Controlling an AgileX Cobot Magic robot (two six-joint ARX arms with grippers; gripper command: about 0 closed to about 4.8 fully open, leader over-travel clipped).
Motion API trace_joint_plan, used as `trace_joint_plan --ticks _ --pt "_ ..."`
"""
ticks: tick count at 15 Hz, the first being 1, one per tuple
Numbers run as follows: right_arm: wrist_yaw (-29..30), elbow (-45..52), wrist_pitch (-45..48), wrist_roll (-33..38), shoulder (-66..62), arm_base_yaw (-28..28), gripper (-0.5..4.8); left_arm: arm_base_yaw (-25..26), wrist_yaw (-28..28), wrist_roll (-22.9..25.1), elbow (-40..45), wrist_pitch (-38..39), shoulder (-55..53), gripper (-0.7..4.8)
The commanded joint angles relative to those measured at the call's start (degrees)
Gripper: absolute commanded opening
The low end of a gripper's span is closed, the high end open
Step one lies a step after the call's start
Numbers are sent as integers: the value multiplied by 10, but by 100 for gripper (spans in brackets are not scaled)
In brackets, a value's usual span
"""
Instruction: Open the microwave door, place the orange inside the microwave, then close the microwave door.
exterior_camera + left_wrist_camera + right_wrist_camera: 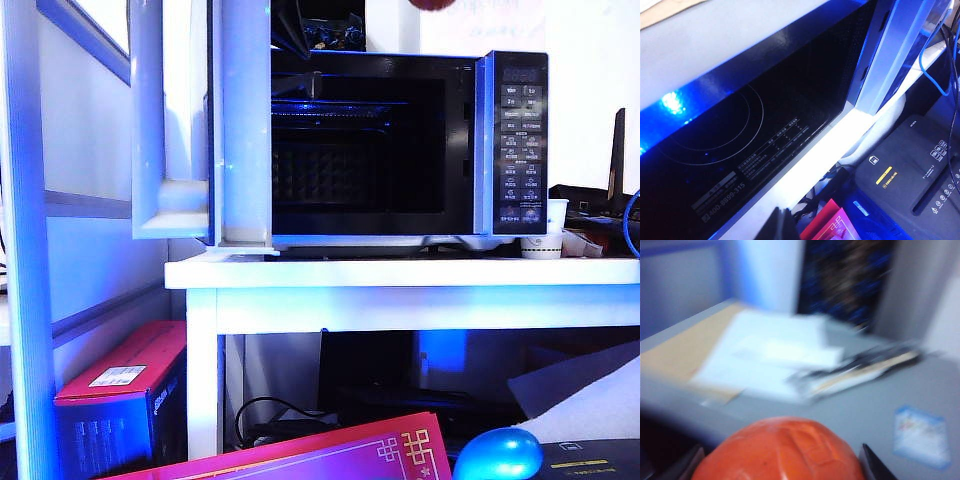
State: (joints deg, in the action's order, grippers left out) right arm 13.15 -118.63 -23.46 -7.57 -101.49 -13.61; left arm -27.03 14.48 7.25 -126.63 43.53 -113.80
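Swinging wide, microwave door (175, 120) is done; right pincer (780, 465) is clasping orange (780, 452) above microwave (400, 150); left pincer's state unclear; placing, closing remaining.

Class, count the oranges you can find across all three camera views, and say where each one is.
1. The orange sits between the right pincer's fingers, raised above the microwave; its lower edge peeks in at the exterior view's top. Others may be hidden.

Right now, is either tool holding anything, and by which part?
The right tool grips the round shiny orange across its sides. The left tool is only partly in view.
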Motion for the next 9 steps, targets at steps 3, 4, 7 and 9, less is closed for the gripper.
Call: trace_joint_plan --ticks 3,4,7,9 --pt "66 -2 -172 -13 11 0 220 0 12 -17 7 22 -10 -5" --pt "82 -2 -194 -20 13 0 220 0 12 -17 7 22 -10 -5" --pt "91 -2 -270 -59 32 0 220 0 12 -17 7 13 -10 -5" --pt "90 -2 -285 -65 39 0 220 0 12 -17 7 5 -10 -5"
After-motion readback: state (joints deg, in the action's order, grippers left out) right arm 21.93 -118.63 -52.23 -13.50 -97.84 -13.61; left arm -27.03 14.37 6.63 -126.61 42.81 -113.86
